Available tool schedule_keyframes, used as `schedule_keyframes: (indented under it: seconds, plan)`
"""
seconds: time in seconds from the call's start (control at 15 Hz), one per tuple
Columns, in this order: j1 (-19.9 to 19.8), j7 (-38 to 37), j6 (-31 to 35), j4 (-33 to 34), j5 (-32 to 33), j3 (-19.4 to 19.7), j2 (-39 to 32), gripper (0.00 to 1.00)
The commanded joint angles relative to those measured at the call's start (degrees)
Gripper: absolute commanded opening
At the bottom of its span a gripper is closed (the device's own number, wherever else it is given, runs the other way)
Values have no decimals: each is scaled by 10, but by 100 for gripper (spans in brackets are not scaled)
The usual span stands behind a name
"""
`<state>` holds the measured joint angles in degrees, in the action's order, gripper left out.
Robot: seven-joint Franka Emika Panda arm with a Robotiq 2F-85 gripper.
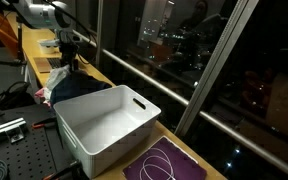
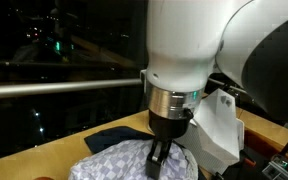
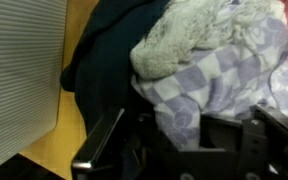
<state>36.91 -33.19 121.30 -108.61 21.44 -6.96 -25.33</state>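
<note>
My gripper [image 2: 161, 155] points down into a pile of clothes [image 1: 69, 88] on a wooden counter. In the wrist view its fingers [image 3: 174, 125] are closed on a fold of a lavender-and-white checkered cloth [image 3: 214, 70], which also shows in an exterior view [image 2: 119, 162]. A dark navy garment [image 3: 104, 50] lies beside it, with a grey fluffy towel [image 3: 184, 35] on top of the pile. In an exterior view the gripper [image 1: 69, 55] sits over the far end of the pile.
A white plastic bin [image 1: 109, 120] stands open right next to the pile; its ribbed wall shows in the wrist view [image 3: 19, 70]. A purple mat [image 1: 169, 165] lies beside the bin. A window with a metal rail [image 1: 154, 75] runs along the counter.
</note>
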Motion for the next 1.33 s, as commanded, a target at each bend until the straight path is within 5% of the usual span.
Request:
schedule_keyframes:
  seconds: [0.0, 0.4, 0.93, 1.27]
  plan:
    - [-3, -31, -12, -44, 23, -5, 54, 0]
    - [-25, -44, -70, -83, 47, -15, 153, 0]
    - [-126, 25, -269, 44, 80, -51, 267, 0]
    - [-205, 92, -298, 113, 94, -39, 287, 0]
